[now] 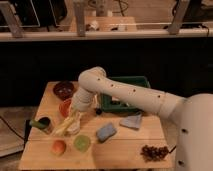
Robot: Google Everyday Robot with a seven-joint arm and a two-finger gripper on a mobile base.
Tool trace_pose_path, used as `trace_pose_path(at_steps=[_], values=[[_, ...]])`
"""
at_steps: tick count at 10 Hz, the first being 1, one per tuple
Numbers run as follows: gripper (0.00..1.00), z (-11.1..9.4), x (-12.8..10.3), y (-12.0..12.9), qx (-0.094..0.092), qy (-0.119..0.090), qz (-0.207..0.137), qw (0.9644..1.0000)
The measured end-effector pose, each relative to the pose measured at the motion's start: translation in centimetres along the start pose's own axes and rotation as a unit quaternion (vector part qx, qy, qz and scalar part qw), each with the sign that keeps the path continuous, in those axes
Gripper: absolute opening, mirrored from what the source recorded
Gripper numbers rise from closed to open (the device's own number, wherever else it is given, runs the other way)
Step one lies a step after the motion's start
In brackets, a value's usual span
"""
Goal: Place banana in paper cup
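Note:
My gripper (75, 114) hangs down from the white arm over the left part of the wooden table (125, 152). It is shut on the upper end of the banana (66, 125), a pale yellow slim fruit that slants down to the left. The paper cup (74, 129), small and cream, stands right below the gripper, partly hidden by the banana. The banana's lower end lies beside or against the cup; I cannot tell whether any of it is inside.
An orange bowl (65, 106) and a dark bowl (63, 89) stand behind the gripper. A dark can with a green handle (42, 123) is at the left. An orange fruit (59, 147), a light green cup (82, 143), a blue sponge (106, 132), a grey cloth (132, 121), a green tray (126, 93) and a dark cluster (154, 151) are also there.

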Motion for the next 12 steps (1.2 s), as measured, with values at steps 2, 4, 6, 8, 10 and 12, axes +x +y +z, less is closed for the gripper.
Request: trace_pose_path(at_steps=[2,4,6,8,10,12], values=[[0.00,0.3,0.5,-0.1,-0.012,-0.008,-0.018,0.9997],[0.00,0.3,0.9,-0.2,-0.021,-0.014,-0.034,0.9991],[0.00,0.4,1.2,-0.4,-0.028,-0.020,-0.049,0.9982],[0.00,0.5,1.4,-0.7,-0.033,-0.025,-0.058,0.9975],[0.00,0.7,1.5,-0.9,-0.039,-0.030,-0.064,0.9967],[0.00,1.0,1.3,-1.4,-0.044,-0.035,-0.072,0.9958]])
